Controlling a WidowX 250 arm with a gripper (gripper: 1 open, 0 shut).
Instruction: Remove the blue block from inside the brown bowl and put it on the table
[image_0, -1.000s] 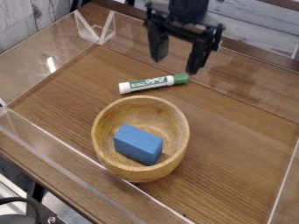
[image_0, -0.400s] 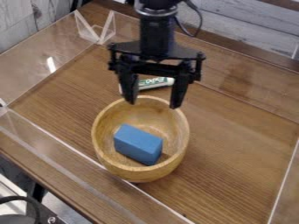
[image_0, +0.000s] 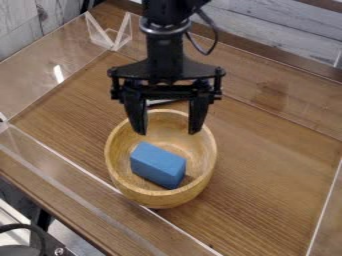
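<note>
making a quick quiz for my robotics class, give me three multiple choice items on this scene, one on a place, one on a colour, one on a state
1. Where is the blue block?
A. on the table
B. inside the brown bowl
C. between the gripper's fingers

2. What colour is the block?
A. red
B. yellow
C. blue

3. How is the gripper?
A. open, holding nothing
B. shut on the block
C. shut on the bowl's rim

Answers:
1. B, the block lies on the bowl's floor, not on the table.
2. C, its whole surface is blue.
3. A, the two fingers stand wide apart above the bowl's far rim with nothing between them.
</note>
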